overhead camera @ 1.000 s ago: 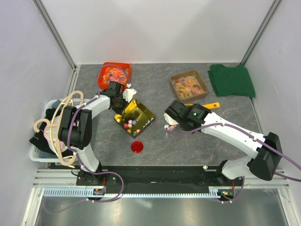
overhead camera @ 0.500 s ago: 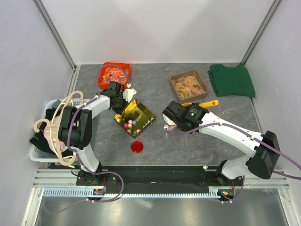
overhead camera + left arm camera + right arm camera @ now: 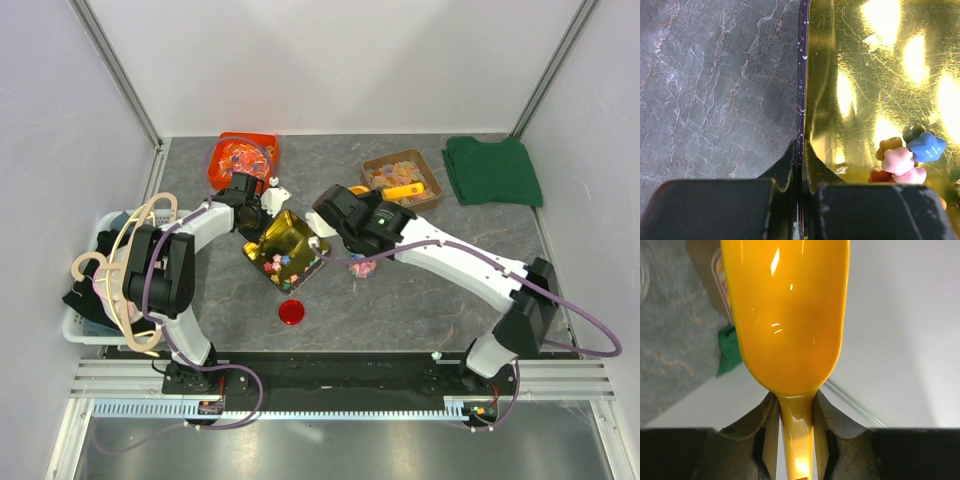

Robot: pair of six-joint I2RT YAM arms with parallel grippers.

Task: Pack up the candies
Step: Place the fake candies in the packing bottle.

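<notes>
- Starting nearest the arm bases in the top view: a red lid [image 3: 292, 311] lies flat on the table [image 3: 400, 310]. A small clear cup [image 3: 361, 266] stands at its 2 o'clock, maybe with a few sweets inside, too small to be sure.
- Next out is the gold tin [image 3: 290, 228], turned like a diamond. The candies [image 3: 289, 263] are bunched toward its 6 o'clock corner, and the left wrist view shows blue, pink and orange chunks there.
- The left gripper [image 3: 800, 150] is clenched on the tin's thin rim, on the 10 o'clock side.
- The right gripper [image 3: 796, 435] is clamped on the handle of an orange scoop [image 3: 405, 190]. No sweets show on the bowl face the wrist camera sees.
- The bit that matters: the candies lie at roughly 8 o'clock from the scoop bowl. The scoop's long axis runs 9 to 3, with the bowl at the 9 end, pointing toward the tin, and the handle overlapping the brown tray [image 3: 367, 170].
- The left arm is nearer the candies, but the right has the tool, so I reckon it needs to swing over.
- Farther back, an orange-red tray [image 3: 262, 140] sits at the tin's 11 o'clock, and a green cloth [image 3: 492, 170] lies in the far right corner.
- The surface is grey marbled slab, with white walls close on three sides. A white basket [image 3: 85, 325] of hangers sits off the left edge.
</notes>
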